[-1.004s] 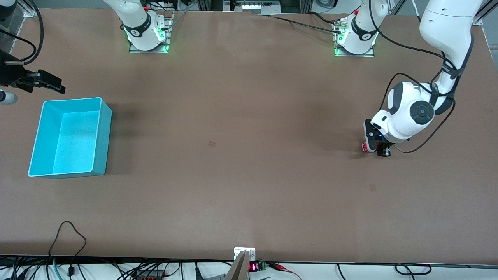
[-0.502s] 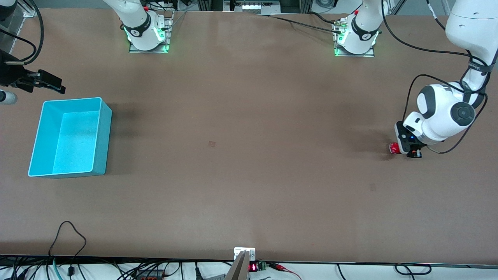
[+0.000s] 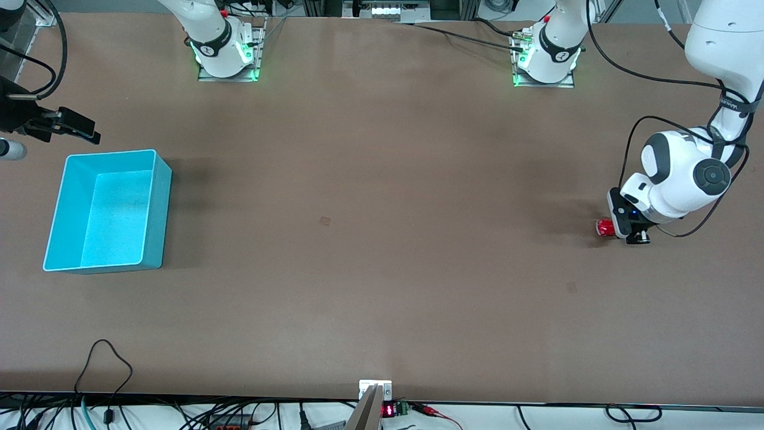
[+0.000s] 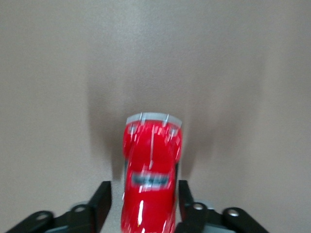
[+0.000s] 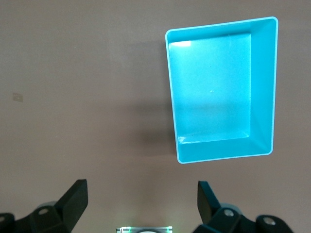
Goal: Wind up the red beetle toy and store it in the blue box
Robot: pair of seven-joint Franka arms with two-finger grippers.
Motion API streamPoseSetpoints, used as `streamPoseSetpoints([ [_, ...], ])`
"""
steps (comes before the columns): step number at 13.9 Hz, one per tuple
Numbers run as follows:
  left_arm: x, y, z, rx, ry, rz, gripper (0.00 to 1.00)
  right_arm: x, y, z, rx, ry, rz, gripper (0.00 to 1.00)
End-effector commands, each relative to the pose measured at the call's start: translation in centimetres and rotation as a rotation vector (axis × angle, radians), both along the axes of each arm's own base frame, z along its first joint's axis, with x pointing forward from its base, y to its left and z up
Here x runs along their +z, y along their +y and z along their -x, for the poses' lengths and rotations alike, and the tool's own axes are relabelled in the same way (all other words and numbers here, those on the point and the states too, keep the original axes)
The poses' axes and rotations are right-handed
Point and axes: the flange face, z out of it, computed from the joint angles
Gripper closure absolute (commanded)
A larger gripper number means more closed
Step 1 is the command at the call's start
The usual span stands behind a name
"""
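Note:
The red beetle toy point(image 3: 604, 227) stands on the table near the left arm's end. In the left wrist view the toy point(image 4: 151, 160) lies between my left gripper's fingers, silvery bumper pointing away from the wrist. My left gripper point(image 3: 628, 232) is low at the table, its fingers point(image 4: 101, 196) on either side of the toy with thin gaps showing, so it is open around the toy. The blue box point(image 3: 107, 209) stands open and empty at the right arm's end, also seen in the right wrist view point(image 5: 221, 90). My right gripper point(image 3: 89, 132) waits open and empty, above the table beside the box.
The brown table point(image 3: 370, 239) stretches bare between the toy and the box. The arm bases point(image 3: 227, 57) stand along the table's edge farthest from the front camera. Cables and a small device point(image 3: 382, 406) lie at the nearest edge.
My left gripper moved the toy along the table away from the box, then nearly stopped over the last half second. The right arm has not moved.

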Motion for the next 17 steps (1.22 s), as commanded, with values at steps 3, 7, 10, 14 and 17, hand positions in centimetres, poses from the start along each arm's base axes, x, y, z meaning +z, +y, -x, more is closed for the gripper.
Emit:
streamPoseSetpoints([
  [3,2.8,-1.2,-1.7,-0.057,-0.028,-0.01,0.0,0.7,0.3,0.3,-0.009,-0.004,-0.003,0.0],
  [7,7.1,-3.0,-1.8,-0.046,0.002,-0.01,0.0,0.7,0.3,0.3,-0.009,-0.004,-0.003,0.0],
  [10,11.6,-4.7,-2.5,0.054,0.081,-0.017,0.0,0.7,0.3,0.3,-0.009,-0.007,-0.003,0.0],
  [14,17.3,-7.2,-3.6,0.149,0.194,-0.037,0.0,0.7,0.2,0.3,-0.011,-0.005,-0.003,0.0],
  [17,20.5,-8.1,-2.0,0.261,0.223,-0.073,0.0,0.7,0.2,0.3,-0.011,-0.005,-0.003,0.0],
])
